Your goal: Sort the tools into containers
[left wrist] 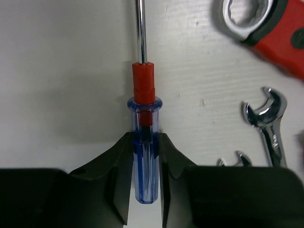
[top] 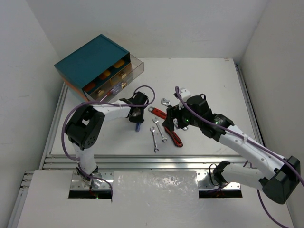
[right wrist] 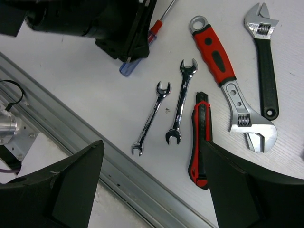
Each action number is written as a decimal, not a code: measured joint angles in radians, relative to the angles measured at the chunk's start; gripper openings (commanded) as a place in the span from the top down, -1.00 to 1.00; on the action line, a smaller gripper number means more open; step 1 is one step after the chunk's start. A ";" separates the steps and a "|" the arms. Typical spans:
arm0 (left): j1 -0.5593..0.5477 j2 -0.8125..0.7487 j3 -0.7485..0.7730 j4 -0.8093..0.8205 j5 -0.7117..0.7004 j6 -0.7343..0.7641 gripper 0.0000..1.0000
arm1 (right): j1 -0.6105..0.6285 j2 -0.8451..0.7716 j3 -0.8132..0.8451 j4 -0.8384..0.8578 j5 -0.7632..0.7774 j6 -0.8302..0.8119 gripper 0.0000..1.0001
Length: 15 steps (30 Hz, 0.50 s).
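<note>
Blue-handled screwdriver (left wrist: 144,166), down at the counter (top: 204,76) toward five o'clock of the mini cabinet (top: 90,59), sits pinched by the jaws of the left gripper (left wrist: 144,138), so lift it straight and level, while the right gripper (right wrist: 152,152) hovers with jaws spread.

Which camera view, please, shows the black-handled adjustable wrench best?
Right wrist: the black-handled adjustable wrench lies whole and unobstructed. Top external shows only its head end beside the right arm; left wrist misses it.
</note>
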 measured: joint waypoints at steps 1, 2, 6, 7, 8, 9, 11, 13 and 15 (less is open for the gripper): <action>-0.011 -0.005 0.000 -0.011 -0.008 -0.001 1.00 | 0.000 -0.004 0.000 -0.001 0.003 -0.002 -0.67; -0.027 -0.017 0.000 -0.030 -0.025 0.003 1.00 | 0.000 -0.007 0.000 -0.001 0.007 -0.003 -0.67; -0.160 -0.118 0.086 -0.149 -0.121 0.055 1.00 | -0.006 -0.013 0.000 -0.004 0.023 -0.009 -0.69; -0.196 -0.153 0.136 -0.162 -0.159 0.082 1.00 | -0.010 -0.013 0.000 -0.005 0.026 -0.010 -0.69; -0.221 -0.183 0.176 -0.160 -0.184 0.106 1.00 | -0.014 -0.013 0.000 -0.005 0.027 -0.012 -0.69; -0.243 -0.218 0.226 -0.156 -0.225 0.148 1.00 | -0.019 -0.013 0.000 -0.005 0.028 -0.013 -0.69; -0.249 -0.283 0.313 -0.118 -0.330 0.256 1.00 | -0.026 -0.016 0.000 -0.005 0.029 -0.018 -0.69; -0.227 -0.338 0.355 -0.027 -0.450 0.420 1.00 | -0.031 -0.022 0.000 -0.011 0.031 -0.024 -0.70; -0.182 -0.377 0.354 0.081 -0.538 0.588 1.00 | -0.033 -0.031 0.000 -0.017 0.030 -0.029 -0.70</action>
